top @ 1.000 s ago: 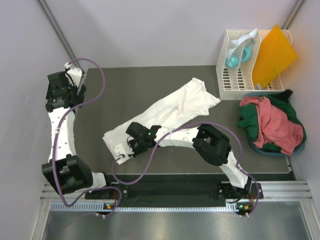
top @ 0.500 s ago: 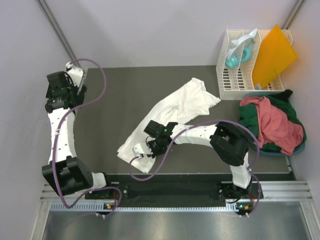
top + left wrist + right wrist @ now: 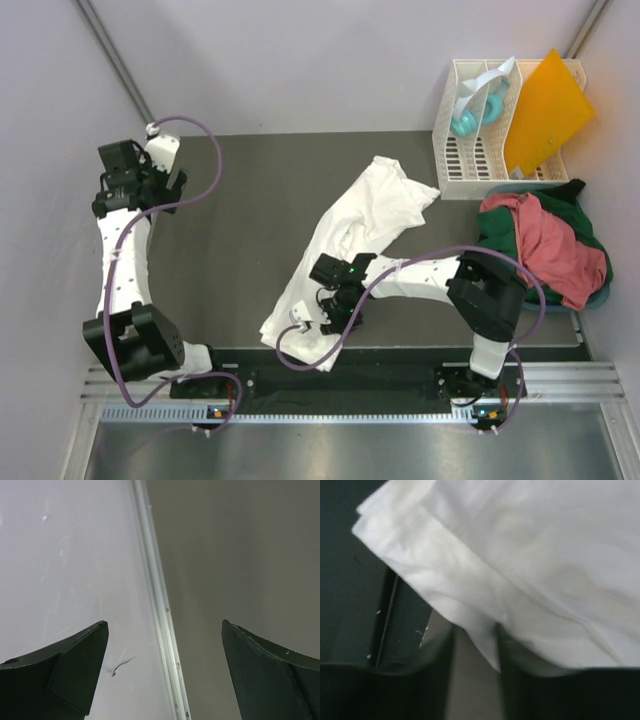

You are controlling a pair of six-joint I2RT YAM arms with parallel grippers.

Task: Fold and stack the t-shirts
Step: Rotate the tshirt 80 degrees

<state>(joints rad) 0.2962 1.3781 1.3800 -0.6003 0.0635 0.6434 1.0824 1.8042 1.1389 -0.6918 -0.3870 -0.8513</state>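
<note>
The large white t-shirt (image 3: 365, 210) lies crumpled in a long diagonal strip, from the table's middle back down to the near edge. My right gripper (image 3: 318, 318) sits low over its near end. In the right wrist view the right gripper (image 3: 475, 645) has its jaws apart, table showing between them, and the white t-shirt (image 3: 530, 555) has its edge beneath the fingertips. A salmon-red t-shirt (image 3: 552, 245) and a dark green one (image 3: 497, 240) are heaped at the right. My left gripper (image 3: 150, 185) is open and empty at the far left; the left gripper (image 3: 165, 630) hangs well above the table.
A white slatted rack (image 3: 462, 160) stands at the back right, holding an orange sheet (image 3: 545, 110) and a teal object (image 3: 468, 118). The coloured shirts rest in a blue basket (image 3: 530, 300) at the table's right edge. Grey walls close in on both sides.
My right gripper dragged the white shirt's near end rightward and toward the front edge, then its jaws came apart. The shirt now lies steeper. The left arm shifted only slightly.
</note>
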